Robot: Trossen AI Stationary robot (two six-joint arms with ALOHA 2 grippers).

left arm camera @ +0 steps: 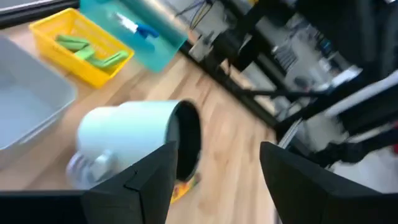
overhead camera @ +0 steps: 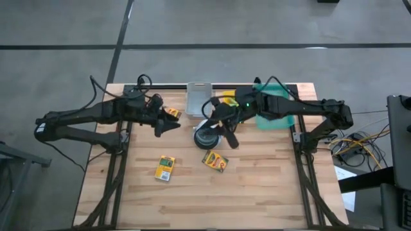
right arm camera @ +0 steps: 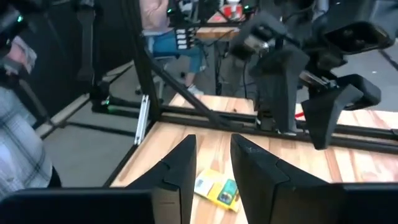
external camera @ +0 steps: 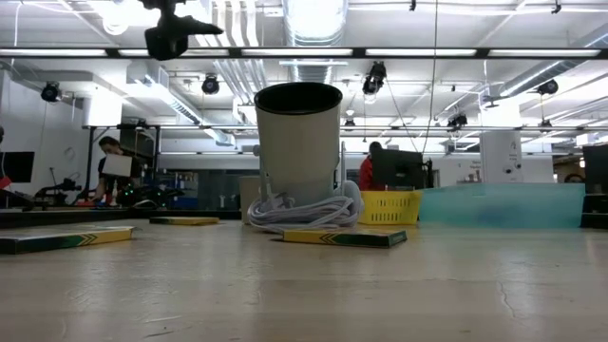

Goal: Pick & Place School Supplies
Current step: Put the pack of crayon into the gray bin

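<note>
Look down from above and you see a wooden table (overhead camera: 257, 192) with both arms reaching in over its back half. Your left gripper (overhead camera: 168, 123) hangs above the table on the left side, and its two dark fingers (left arm camera: 143, 180) are spread wide apart with nothing between them. Your right gripper (overhead camera: 226, 136) hangs near the middle, high above a white cup (overhead camera: 207, 136). From its wrist camera its fingers (right arm camera: 177, 168) have only a thin gap between them, and nothing is in that gap. The cup stands upright in the low view (external camera: 299, 152), with a white cord (external camera: 304, 211) coiled around its foot. One crayon box (overhead camera: 165, 168) lies flat on the table toward the front left. A second crayon box (overhead camera: 215, 160) lies just in front of the cup, near it but not touching. A third crayon box (overhead camera: 172, 113) sits well below the left gripper, and it does not touch the fingers. At the back of the table there is a clear tray (overhead camera: 198, 97), then a yellow basket (left arm camera: 81, 53) with green sticks (left arm camera: 84, 50) lying in it, then a blue-green tray (left arm camera: 134, 31) with a blue-handled tool (left arm camera: 138, 26) inside. In the room behind the table you can see people (external camera: 112, 166) standing far off.
</note>
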